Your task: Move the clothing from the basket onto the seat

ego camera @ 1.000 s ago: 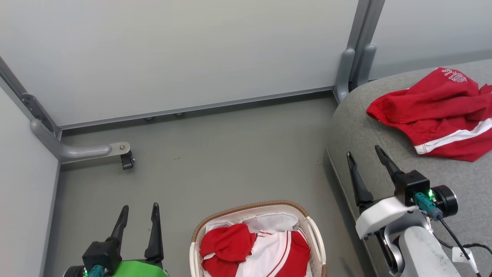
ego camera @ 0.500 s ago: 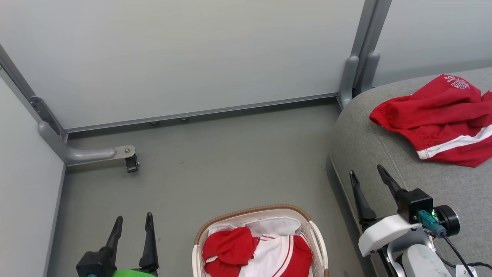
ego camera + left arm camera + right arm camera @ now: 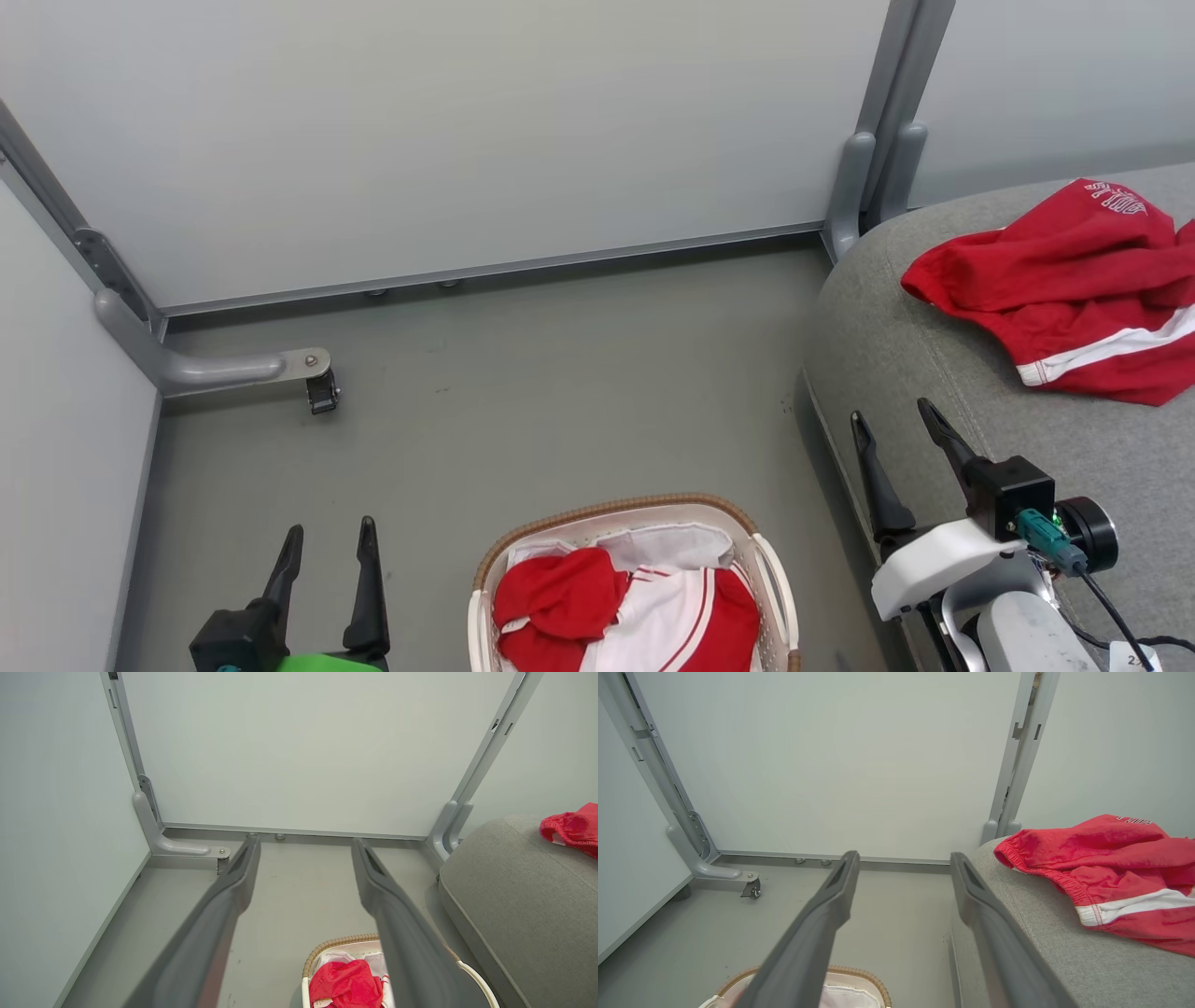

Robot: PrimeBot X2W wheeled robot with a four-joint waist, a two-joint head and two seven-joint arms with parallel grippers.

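The left gripper [image 3: 331, 525] hovers low at the left above the floor, fingers pointing forward with a moderate gap and nothing between them; just right of it the basket [image 3: 597, 509] holds red-and-white clothing [image 3: 560, 593]; the next pick, I judge, goes best by dropping over the bunched red fold, pinching deep, and lifting clear of the brown rim before swinging right; the right gripper [image 3: 890, 411] sits raised at the left edge of the seat [image 3: 887, 317], fingers likewise parted and empty; one red garment [image 3: 1055, 280] already lies on the seat, well apart from that gripper.
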